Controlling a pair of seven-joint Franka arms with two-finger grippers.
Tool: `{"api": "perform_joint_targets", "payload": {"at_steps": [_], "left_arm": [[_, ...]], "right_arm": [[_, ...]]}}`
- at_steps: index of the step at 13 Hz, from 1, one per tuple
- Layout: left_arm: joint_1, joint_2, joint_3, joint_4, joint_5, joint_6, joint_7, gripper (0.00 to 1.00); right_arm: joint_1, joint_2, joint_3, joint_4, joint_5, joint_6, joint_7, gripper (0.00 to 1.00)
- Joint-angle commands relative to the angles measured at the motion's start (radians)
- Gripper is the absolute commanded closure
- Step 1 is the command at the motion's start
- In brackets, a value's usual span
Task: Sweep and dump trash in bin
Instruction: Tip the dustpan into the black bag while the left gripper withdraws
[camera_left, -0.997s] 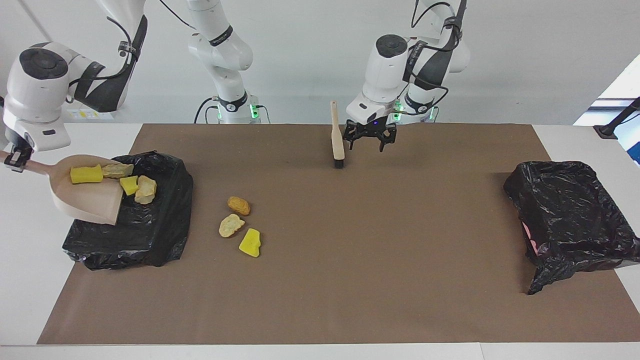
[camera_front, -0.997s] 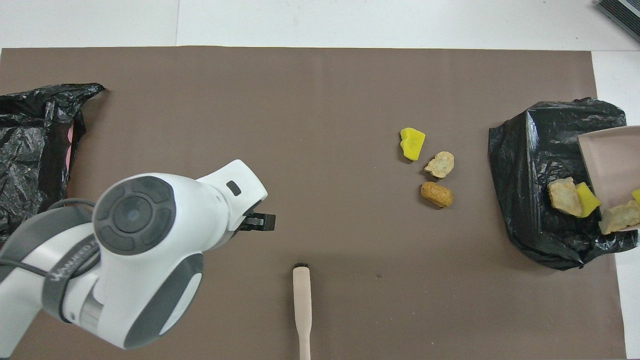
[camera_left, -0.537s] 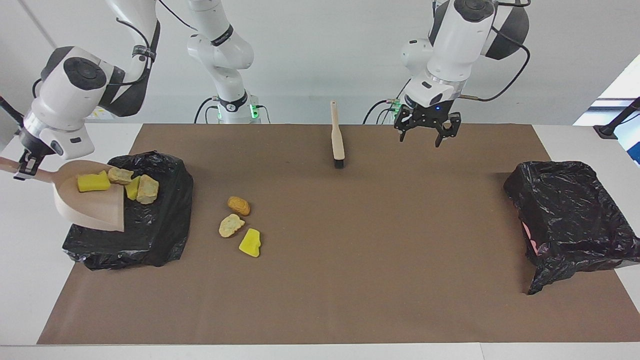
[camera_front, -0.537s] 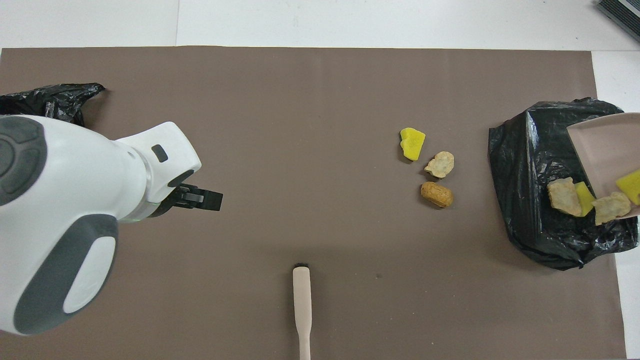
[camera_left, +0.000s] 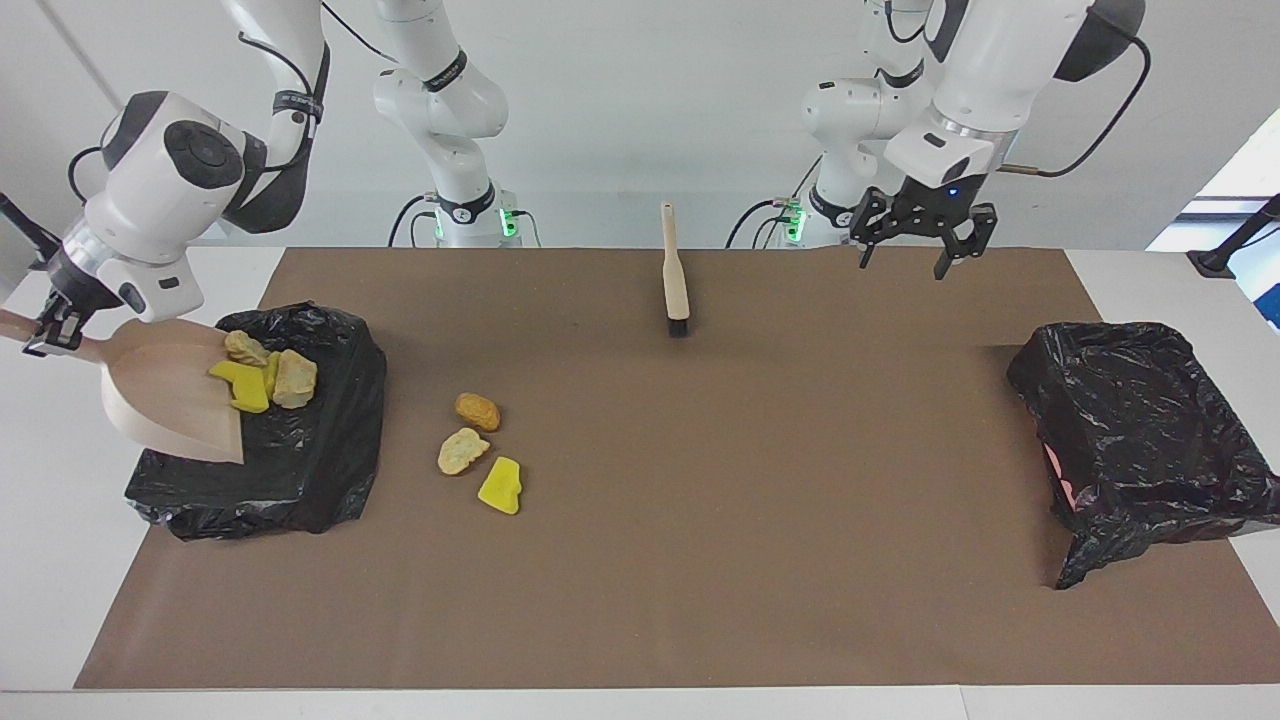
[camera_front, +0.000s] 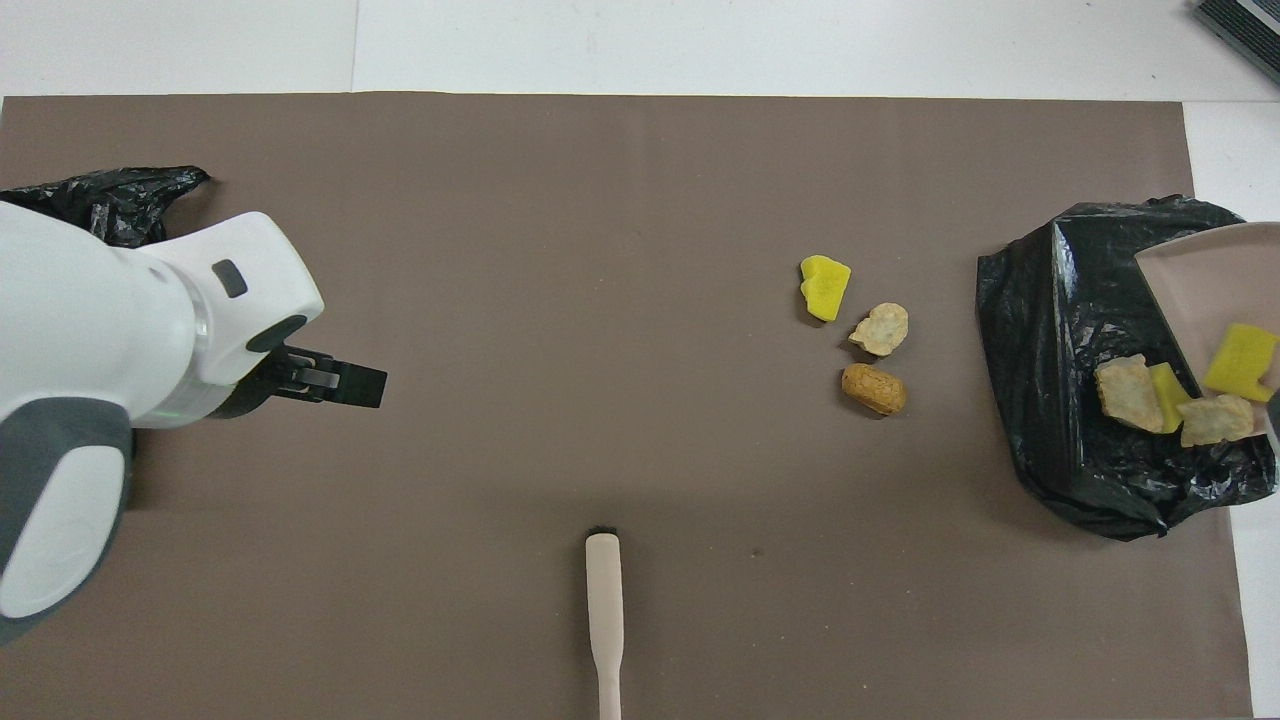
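My right gripper (camera_left: 45, 335) is shut on the handle of the beige dustpan (camera_left: 165, 400), which tilts over the black-lined bin (camera_left: 300, 470) at the right arm's end. Yellow and tan trash (camera_left: 240, 385) slides off the pan's lip onto the liner, seen from above as trash (camera_front: 1127, 392) lying on the bin (camera_front: 1060, 400) by the dustpan (camera_front: 1190, 290). Three more pieces of trash (camera_left: 477, 411) lie on the mat beside the bin, also in the overhead view (camera_front: 873, 388). My left gripper (camera_left: 905, 262) hangs open and empty over the mat, also seen from above (camera_front: 345, 382).
The brush (camera_left: 676, 275) lies on the mat near the robots' edge, handle toward them, seen from above too (camera_front: 604, 600). A second black-lined bin (camera_left: 1140, 440) sits at the left arm's end of the brown mat (camera_left: 750, 500).
My left gripper has risen away from the brush and swung toward the left arm's end. The dustpan has tipped further and the yellow chunk has slid down to its lip.
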Motion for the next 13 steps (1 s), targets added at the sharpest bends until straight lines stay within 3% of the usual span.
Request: {"api": "perform_joint_targets", "payload": {"at_steps": [1,4,7,13], "left_arm": [[-0.015,0.038,0.045,0.083,0.014,-0.040,0.013,0.00],[-0.030,0.096,0.081,0.175,0.014,-0.112,0.013,0.00],[-0.038,0.102,0.084,0.183,0.013,-0.140,0.015,0.00],[-0.009,0.081,0.069,0.168,0.036,-0.145,0.015,0.00]], "right_arm": [[0.007,-0.035,0.002,-0.009,-0.007,-0.035,0.031,1.00],[0.017,-0.063,0.014,0.007,0.104,-0.138,0.061,1.00],[0.021,-0.072,0.050,0.050,0.253,-0.244,0.133,1.00],[0.027,-0.081,0.166,0.047,0.591,-0.371,0.513,1.00]]}}
